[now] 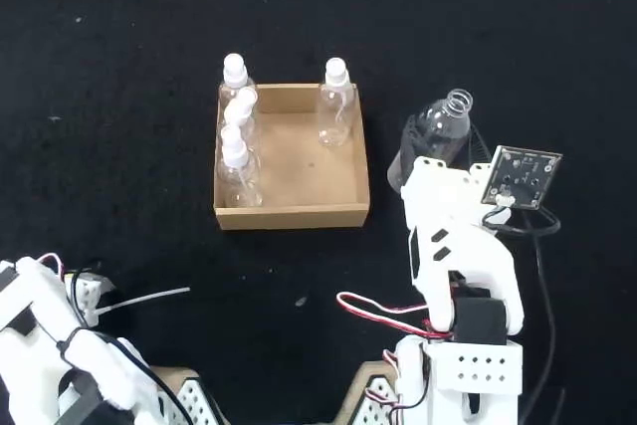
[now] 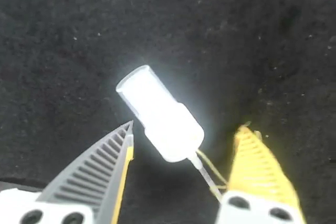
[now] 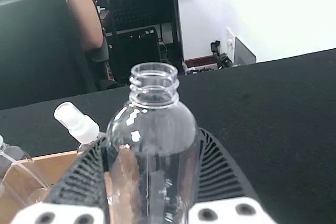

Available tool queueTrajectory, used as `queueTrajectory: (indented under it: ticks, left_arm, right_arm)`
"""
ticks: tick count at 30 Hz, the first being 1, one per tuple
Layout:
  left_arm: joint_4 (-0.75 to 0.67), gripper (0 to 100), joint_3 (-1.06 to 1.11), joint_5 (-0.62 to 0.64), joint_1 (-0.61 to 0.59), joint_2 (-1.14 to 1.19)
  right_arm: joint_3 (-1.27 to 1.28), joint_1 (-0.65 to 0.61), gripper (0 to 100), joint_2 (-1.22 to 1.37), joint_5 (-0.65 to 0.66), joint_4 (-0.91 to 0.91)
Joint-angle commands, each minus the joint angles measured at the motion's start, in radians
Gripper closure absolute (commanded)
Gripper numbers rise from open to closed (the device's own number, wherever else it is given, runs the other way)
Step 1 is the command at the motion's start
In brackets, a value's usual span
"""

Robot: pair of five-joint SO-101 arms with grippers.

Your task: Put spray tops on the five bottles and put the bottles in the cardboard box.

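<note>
- The one loose spray top (image 2: 160,116) lies on its side on the surface (image 1: 119,97), well off the cardboard box (image 1: 289,216), between the spread jaws of the left pincer (image 2: 186,128), slanting across the gap.
- The right pincer (image 3: 149,182) clamps the one uncapped bottle (image 3: 152,124) upright beside the box.
- Four capped bottles (image 1: 239,161) stand inside the box.
</note>
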Motion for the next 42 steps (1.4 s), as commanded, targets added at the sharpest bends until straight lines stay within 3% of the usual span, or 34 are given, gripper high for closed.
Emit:
queueTrajectory:
  ticks: [1, 7, 15, 21, 25, 29, 33, 37, 42]
  left_arm:
    - [-0.097, 90, 0.012, 0.025, 0.005, -0.018]
    - [-0.143, 96, -0.004, -0.035, 0.002, -0.031]
    - [-0.153, 97, -0.143, -0.272, 0.005, -0.017]
    - [-0.377, 97, -0.199, -0.236, -0.008, 0.028]
    - [-0.427, 97, -0.214, -0.255, -0.001, 0.132]
    - [-0.417, 97, -0.239, -0.361, -0.005, 0.222]
    - [-0.416, 93, -0.239, -0.612, 0.004, 0.287]
    - [-0.336, 74, -0.311, -0.583, -0.018, 0.364]
    - [-0.046, 72, -0.542, -0.647, -0.039, 0.479]
  right_arm:
    - [-0.008, -0.008, 98.8, -0.024, 0.000, -0.029]
    - [-0.010, -0.006, 98.7, -0.024, 0.002, -0.029]
    - [-0.008, -0.006, 98.7, -0.024, 0.002, -0.029]
    - [-0.007, -0.006, 98.7, -0.024, 0.002, -0.029]
    - [-0.007, -0.006, 98.7, -0.024, 0.002, -0.029]
    - [-0.005, -0.006, 98.7, -0.024, 0.002, -0.029]
    - [-0.005, -0.006, 98.7, -0.024, 0.002, -0.029]
    - [-0.005, -0.006, 98.7, -0.024, 0.002, -0.029]
    - [-0.005, -0.006, 98.7, -0.024, 0.002, -0.029]
